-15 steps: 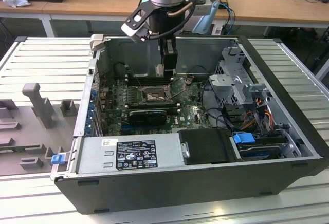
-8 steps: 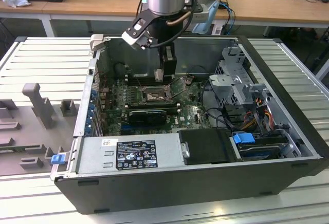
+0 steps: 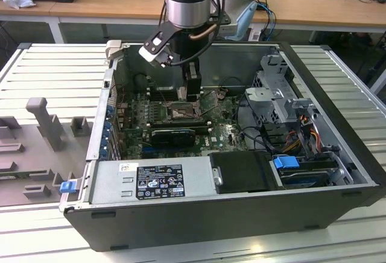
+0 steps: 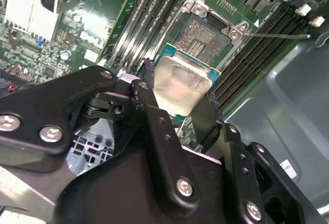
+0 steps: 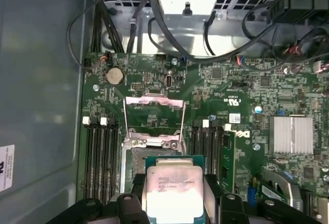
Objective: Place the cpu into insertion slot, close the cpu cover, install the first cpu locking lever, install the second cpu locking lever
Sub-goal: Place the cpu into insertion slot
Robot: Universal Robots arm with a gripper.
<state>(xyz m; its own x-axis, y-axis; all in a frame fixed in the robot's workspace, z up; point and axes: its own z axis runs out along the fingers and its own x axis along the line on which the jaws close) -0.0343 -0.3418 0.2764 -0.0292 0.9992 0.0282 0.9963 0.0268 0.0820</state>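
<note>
**Slatted grey bench (image 3: 54,70) and open computer case (image 3: 199,215): cpu (image 4: 180,85) brought to the insertion slot (image 4: 205,36)**

Wooden desks along the top of the exterior view; arm reaching down into the case at centre frame, gripper (image 3: 192,91) low over the green board (image 3: 229,133).

In both wrist views, black fingers (image 4: 144,95) pressed onto opposite edges of the cpu, pinching it flat with the pale metal top toward the cameras. Chip close to the rim of the slot nearest the gripper and partly overlapping it in the first wrist view, not seated; touching or just clear, impossible to tell. Socket floor bare, contacts exposed. cpu cover (image 5: 154,99) raised on the far side of the slot, window open. Thin metal rod (image 4: 277,35), probably a locking lever, swung out beside the long memory slots (image 5: 97,152).

Judged hazards from this position:
- Skew or tilt at release, from chip edges not square to the black rim: corner landing first, fine contacts bent
- Wrong rotation, from notches not matched to the socket keys; not checkable here
- Slip in so narrow an edge grip, from any nudge against the rim: chip dropped askew
- Contact with the raised cover or the rod, from travelling too far across the slot: cover knocked shut onto an unseated chip
</note>
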